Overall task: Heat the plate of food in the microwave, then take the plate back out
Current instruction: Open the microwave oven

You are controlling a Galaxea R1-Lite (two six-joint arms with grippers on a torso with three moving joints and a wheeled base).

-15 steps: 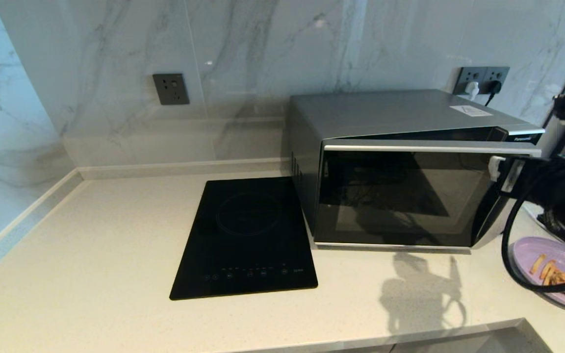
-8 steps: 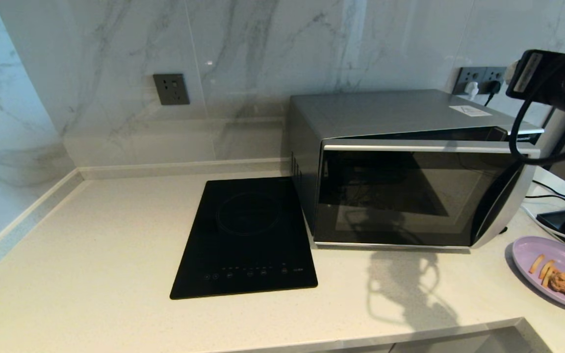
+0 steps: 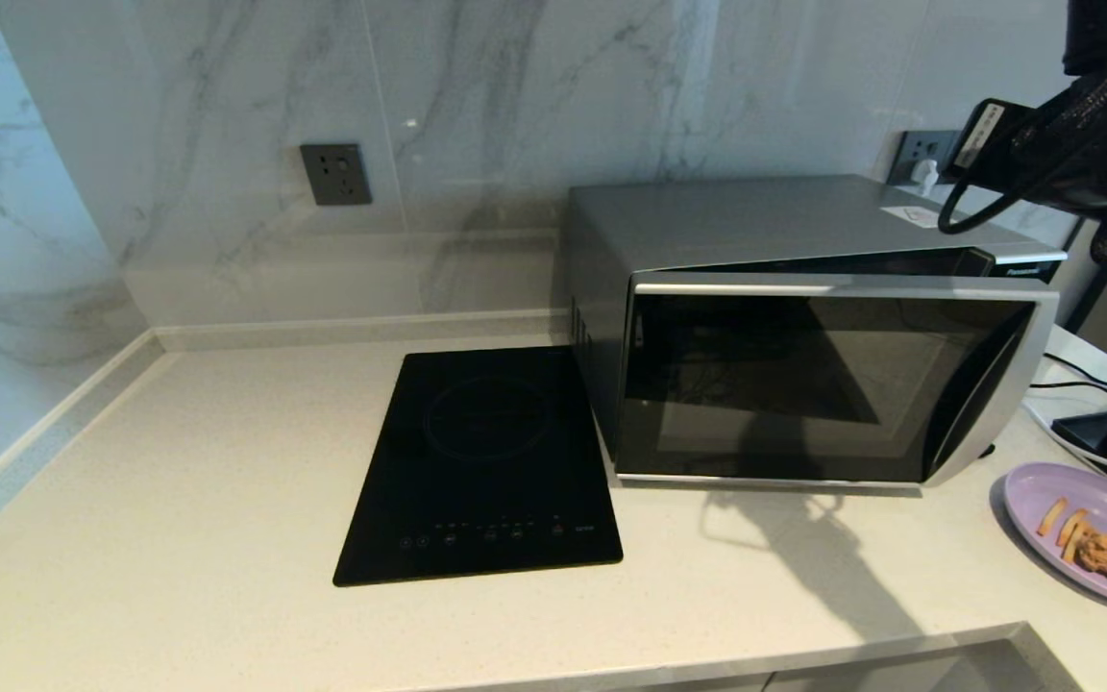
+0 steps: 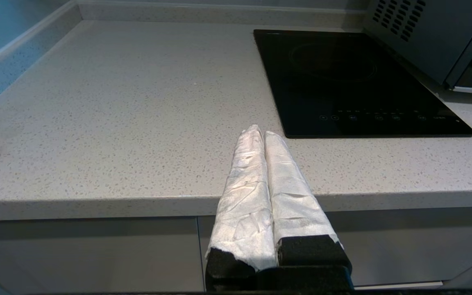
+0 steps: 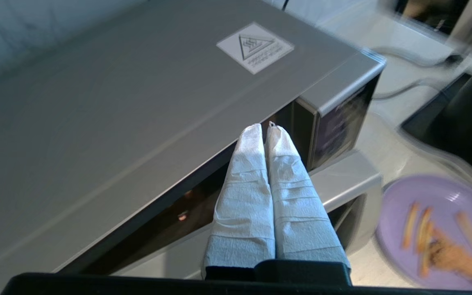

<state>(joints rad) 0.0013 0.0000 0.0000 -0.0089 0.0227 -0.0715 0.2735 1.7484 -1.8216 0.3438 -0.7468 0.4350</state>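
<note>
The left gripper (image 4: 260,133) hangs pinched together and empty off the counter's (image 3: 179,500) front edge. The plate (image 3: 1034,490) sits right of the microwave (image 3: 803,375), whose door stands ajar. The right gripper (image 5: 264,130), fingers together and empty, hovers above the microwave. Door-opening looks underway; next, swing it wide.

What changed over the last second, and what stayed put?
The right gripper left the door's right edge and rose above the microwave, fingers shut, holding nothing. The door stays slightly ajar, the plate of food unmoved on the counter, and the left gripper stays parked at the counter's front edge.
</note>
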